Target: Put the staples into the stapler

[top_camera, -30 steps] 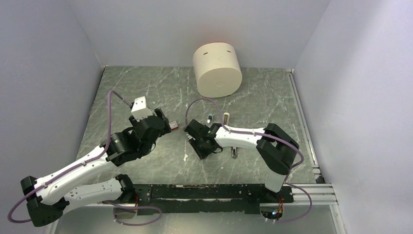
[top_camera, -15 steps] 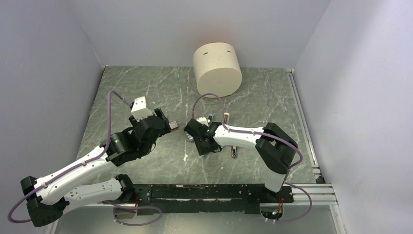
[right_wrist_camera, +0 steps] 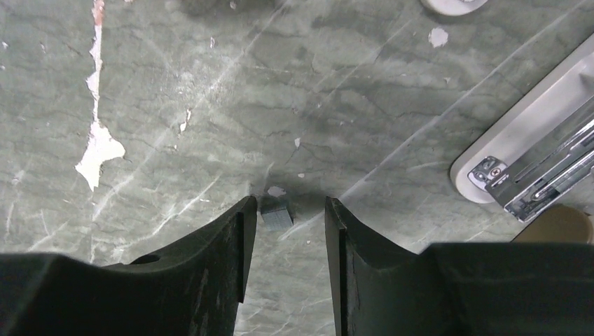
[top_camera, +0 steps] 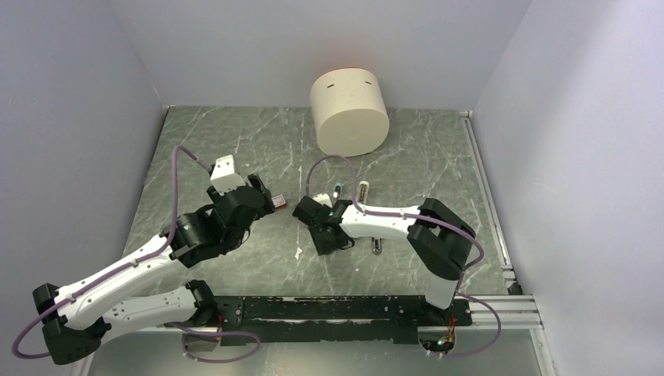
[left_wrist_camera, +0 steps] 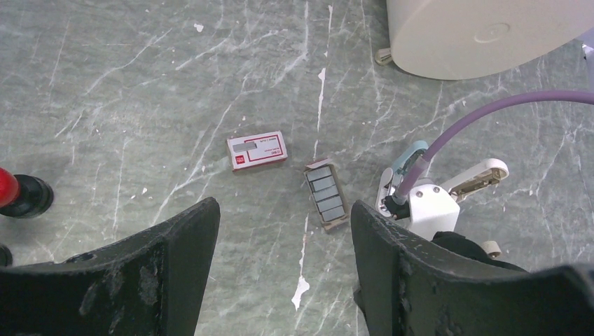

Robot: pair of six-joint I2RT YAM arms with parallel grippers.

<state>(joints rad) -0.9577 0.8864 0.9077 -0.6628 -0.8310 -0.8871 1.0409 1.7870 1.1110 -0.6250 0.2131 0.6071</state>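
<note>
Down on the counter (left_wrist_camera: 140, 105), right between the fingers of the right tool (right_wrist_camera: 288, 210), sits the staple block (right_wrist_camera: 276, 218). It's a little dark grey ridged chunk, lying flat. The tool is spread wider than the block, so it's straddling it and not pinching it yet. The block looks closer to one finger, but I can't tell if it's actually touching.

The stapler (right_wrist_camera: 518, 129) is lying near that tool, off to one side, flipped open with the metal rail showing. From what I can see of the rail there's nothing loaded in it, though part of it runs out of the shot.

The left tool (left_wrist_camera: 284, 210) is hanging above the counter with its fingers wide apart and nothing in them, looking down on the staple box (left_wrist_camera: 257, 151). Just beside the box is the cardboard tray (left_wrist_camera: 326, 196) with a row of grey strips in it.

So my read is that the prep is done: box emptied, stapler opened, one block singled out. The real job isn't. Still to go: close on the block, carry it over, seat it in the rail, and shut the stapler.
</note>
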